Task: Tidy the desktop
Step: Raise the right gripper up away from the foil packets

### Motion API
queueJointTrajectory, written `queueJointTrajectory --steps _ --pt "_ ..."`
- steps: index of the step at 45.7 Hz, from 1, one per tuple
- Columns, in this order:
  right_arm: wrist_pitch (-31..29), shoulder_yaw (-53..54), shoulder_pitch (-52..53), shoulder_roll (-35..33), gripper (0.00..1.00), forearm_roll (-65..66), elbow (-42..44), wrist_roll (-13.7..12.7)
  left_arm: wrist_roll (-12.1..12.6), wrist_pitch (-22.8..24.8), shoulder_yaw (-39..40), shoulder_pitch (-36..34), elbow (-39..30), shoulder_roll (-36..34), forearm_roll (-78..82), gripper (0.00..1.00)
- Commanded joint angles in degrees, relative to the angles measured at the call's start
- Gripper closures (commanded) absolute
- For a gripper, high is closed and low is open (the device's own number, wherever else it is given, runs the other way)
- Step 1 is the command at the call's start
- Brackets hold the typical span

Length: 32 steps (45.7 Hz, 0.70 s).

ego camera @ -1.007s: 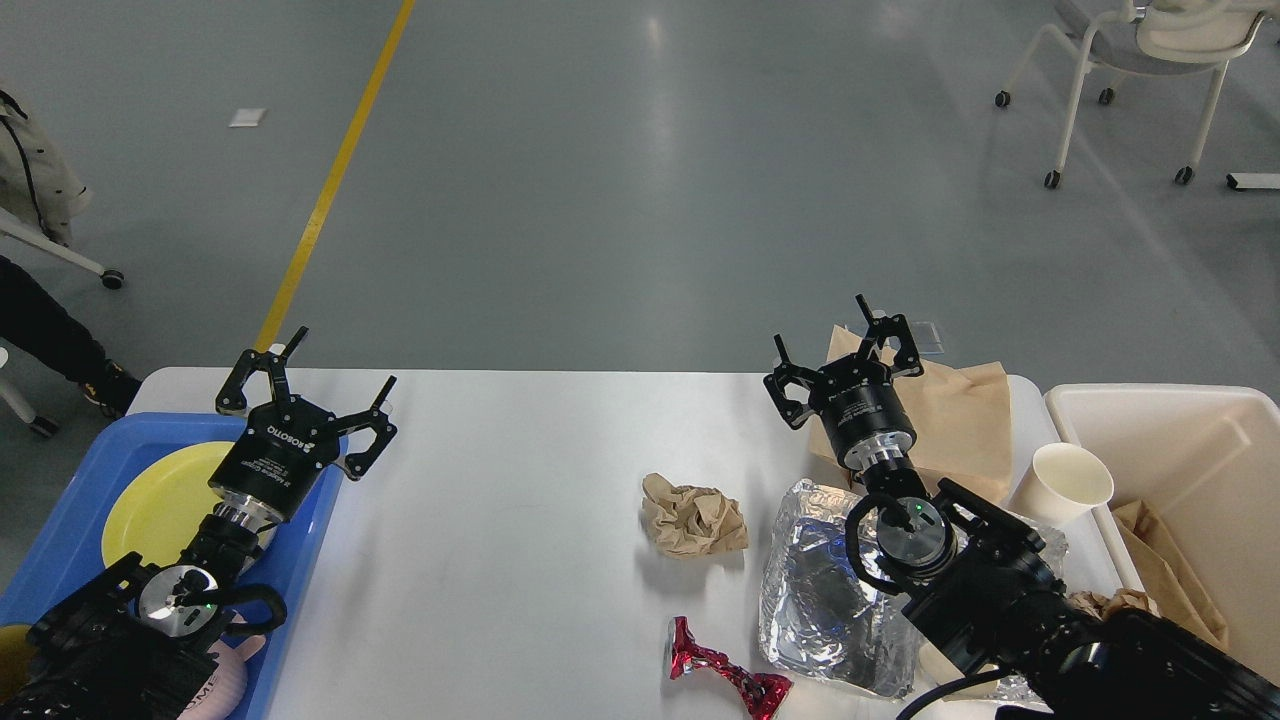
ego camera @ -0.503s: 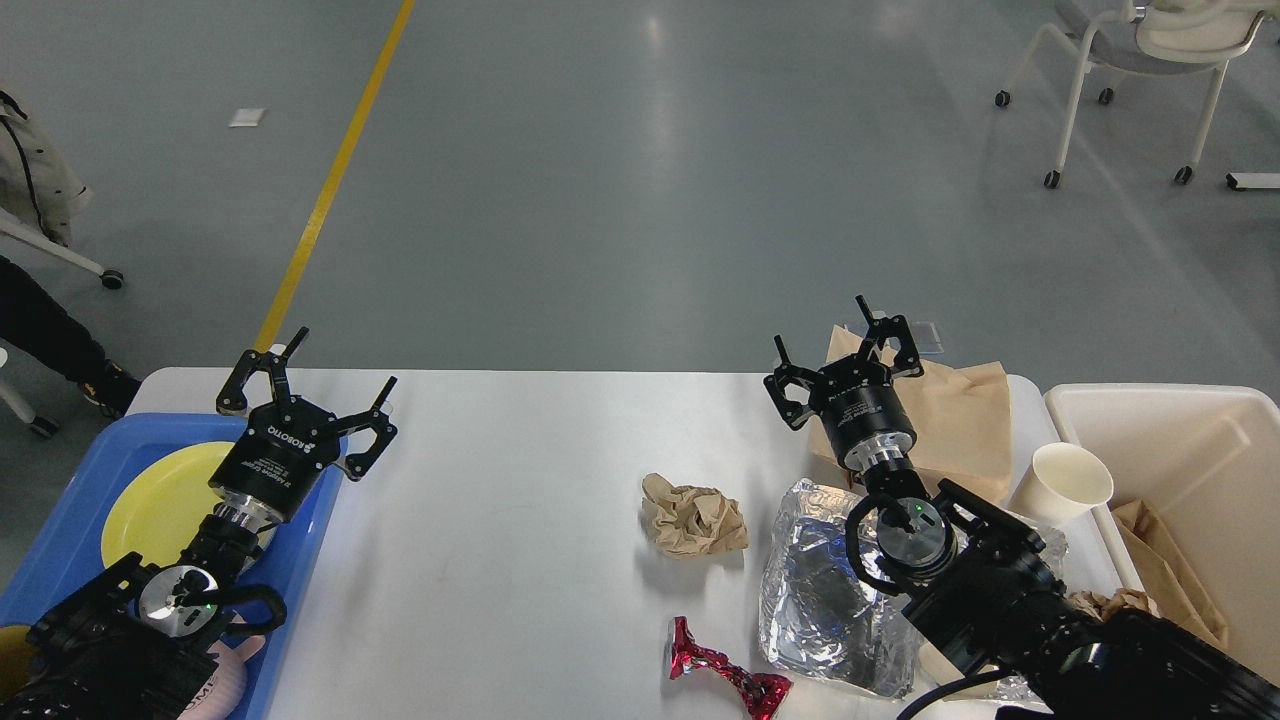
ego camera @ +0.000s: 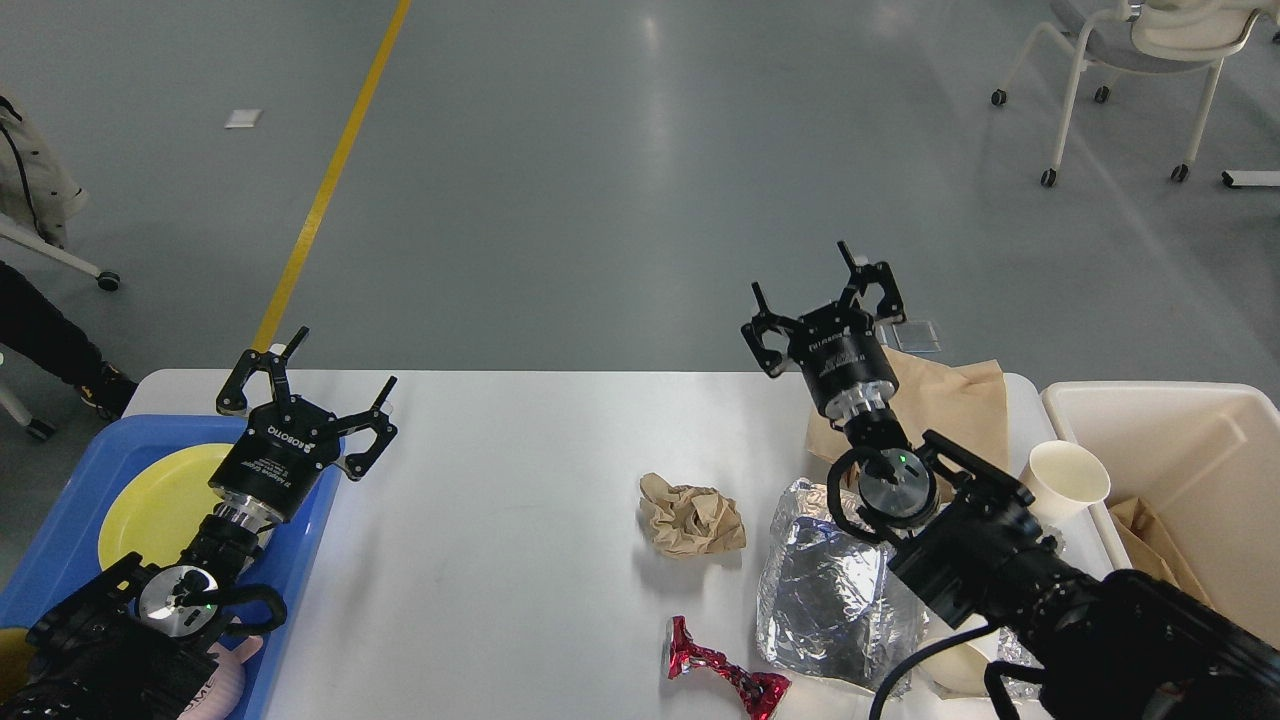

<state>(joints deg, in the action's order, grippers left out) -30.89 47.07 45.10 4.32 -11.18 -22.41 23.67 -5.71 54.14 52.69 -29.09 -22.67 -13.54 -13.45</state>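
Across lower view, white desktop (ego camera: 500, 480) spans wide. Left gripper (ego camera: 318, 380) hovers spread, empty, over blue tray (ego camera: 60, 530) holding yellow plate (ego camera: 160, 500). Right gripper (ego camera: 820, 295) raised, fingers apart, empty, above brown paper bag (ego camera: 950, 410). Crumpled paper (ego camera: 692, 515), foil sheet (ego camera: 820, 590), red wrapper (ego camera: 725, 675), paper cup (ego camera: 1065, 480) on desktop; cream bin (ego camera: 1200, 440) at right.
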Motion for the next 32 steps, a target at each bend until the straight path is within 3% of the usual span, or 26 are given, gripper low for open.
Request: queueJointTrajectory --steps 1,7,32 --pt "-0.4 1.17 9.29 -4.56 0.0 -0.16 -1.06 -0.38 0.0 0.0 -0.04 0.0 0.0 0.0 0.0 0.01" --pt "-0.67 1.53 14.84 -12.22 0.0 -0.25 -1.85 -0.56 0.0 0.0 -0.04 0.0 0.0 0.0 0.0 0.01" --pt "0.82 5.83 19.5 -13.46 0.0 -0.43 -2.38 0.06 0.0 0.0 -0.04 0.0 0.0 0.0 0.0 0.01"
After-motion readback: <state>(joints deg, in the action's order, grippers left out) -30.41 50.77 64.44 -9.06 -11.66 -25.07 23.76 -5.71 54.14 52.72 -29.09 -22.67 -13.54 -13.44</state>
